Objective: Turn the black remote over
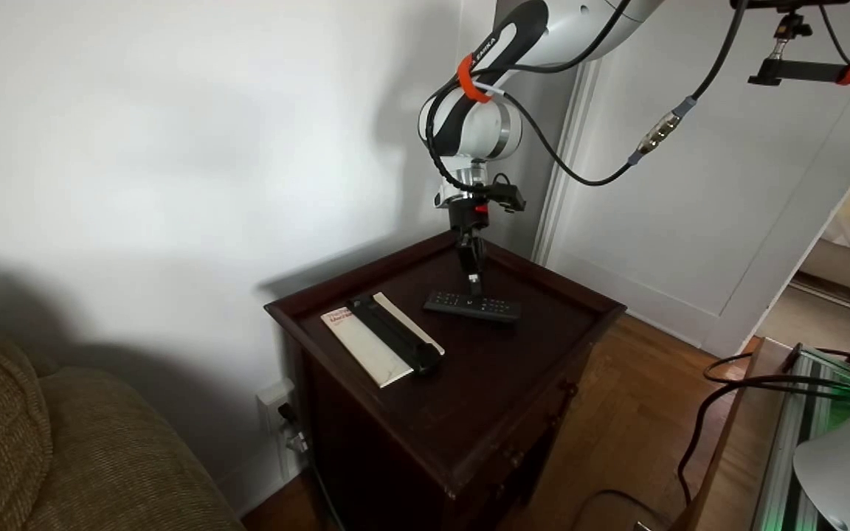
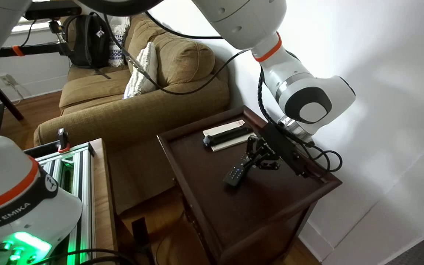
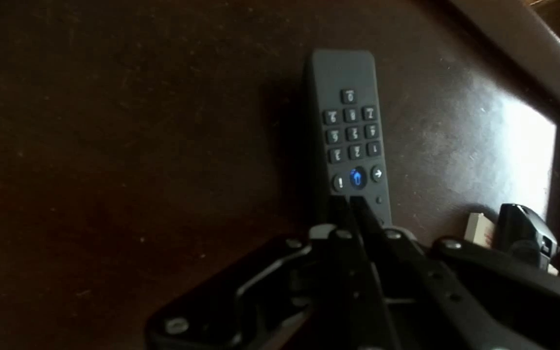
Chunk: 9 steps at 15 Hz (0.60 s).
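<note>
The remote (image 3: 352,127) lies face-up mid table (image 1: 495,376), the claw (image 3: 349,200) over it, jaws together. In an exterior view, bar (image 1: 393,332) and sofa (image 1: 100,435) sit toward eight o'clock from it, wall (image 1: 174,147) toward ten.

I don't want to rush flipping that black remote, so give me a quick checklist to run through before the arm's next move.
1. Starting side: ok. The black remote lies button side up on the nightstand, so it is not yet turned over.
2. Away from the edge: ok. It sits inside the raised rim.
3. Gripper open, if a grasp is planned: not ok. The gripper looks closed, its jaws together.
4. Gripper clear of the remote: cannot tell. Any contact is hidden in the wrist view.
5. Neighbours clear: ok. The white book and the long black device on it lie apart from the remote.
</note>
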### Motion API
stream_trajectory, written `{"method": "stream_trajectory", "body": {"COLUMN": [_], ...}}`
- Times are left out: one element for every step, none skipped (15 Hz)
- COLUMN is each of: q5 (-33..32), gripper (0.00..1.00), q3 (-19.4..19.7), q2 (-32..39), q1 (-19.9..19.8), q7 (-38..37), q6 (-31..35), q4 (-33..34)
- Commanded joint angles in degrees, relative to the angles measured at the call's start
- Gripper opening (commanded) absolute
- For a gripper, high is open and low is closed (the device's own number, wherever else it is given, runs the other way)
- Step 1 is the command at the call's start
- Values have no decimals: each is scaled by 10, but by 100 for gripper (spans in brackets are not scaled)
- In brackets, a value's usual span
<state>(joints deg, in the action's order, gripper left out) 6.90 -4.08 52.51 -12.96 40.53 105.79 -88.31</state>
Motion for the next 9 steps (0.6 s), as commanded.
{"method": "stream_trajectory", "body": {"q5": [-7,-8,-8,-6,-6,-9,-9,-9,-8], "gripper": [0,0,0,25,27,33,40,47,55], "q3": [-5,-4,-4,-5,-6,-5,-5,-5,-5], "q2": [5,4,1,-2,-9,-18,-21,-17,-12], "q1": [1,4,4,3,2,4,3,3,2], "q7": [6,2,2,7,10,13,17,21,25], "q6": [-20,-18,-15,-12,-9,0,2,1,-1], "q4": [11,10,8,6,0,-9,-10,-4,3]}}
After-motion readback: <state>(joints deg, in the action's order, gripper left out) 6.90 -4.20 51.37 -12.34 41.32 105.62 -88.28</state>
